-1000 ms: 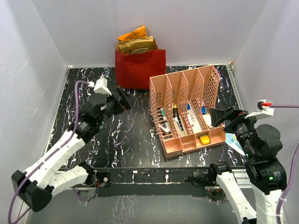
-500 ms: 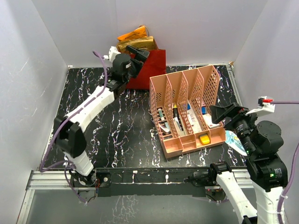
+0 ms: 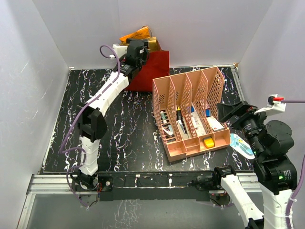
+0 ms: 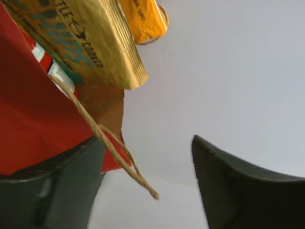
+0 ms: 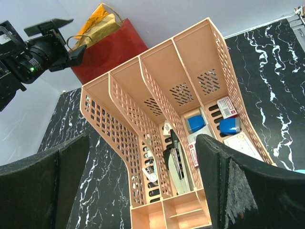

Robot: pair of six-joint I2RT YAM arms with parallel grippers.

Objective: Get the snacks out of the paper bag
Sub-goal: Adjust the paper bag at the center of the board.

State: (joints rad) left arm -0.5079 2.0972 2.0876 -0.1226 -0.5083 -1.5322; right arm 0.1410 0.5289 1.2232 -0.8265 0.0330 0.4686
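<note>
The red paper bag [image 3: 145, 71] stands at the back wall, with an orange packet [image 3: 135, 35] and a gold-brown packet [image 3: 153, 44] sticking out of its top. My left gripper [image 3: 139, 50] is open at the bag's top left edge. In the left wrist view, the gold packet [image 4: 90, 38], the orange packet [image 4: 143, 19], the red bag wall [image 4: 28, 119] and a cord handle [image 4: 112, 145] lie just ahead of the left gripper [image 4: 147, 186], which holds nothing. My right gripper [image 3: 228, 112] is open and empty above the organiser's right side. A teal-and-white packet [image 3: 239, 145] lies on the table by the right arm.
A pink mesh desk organiser [image 3: 190, 112] with pens and stationery stands right of centre, in front of the bag; it fills the right wrist view [image 5: 157, 119]. White walls close in the back and both sides. The black marbled table [image 3: 119, 138] stretches left of the organiser.
My left arm has swung from the left middle of the table up and back to the bag's top. The right arm has shifted only slightly.
</note>
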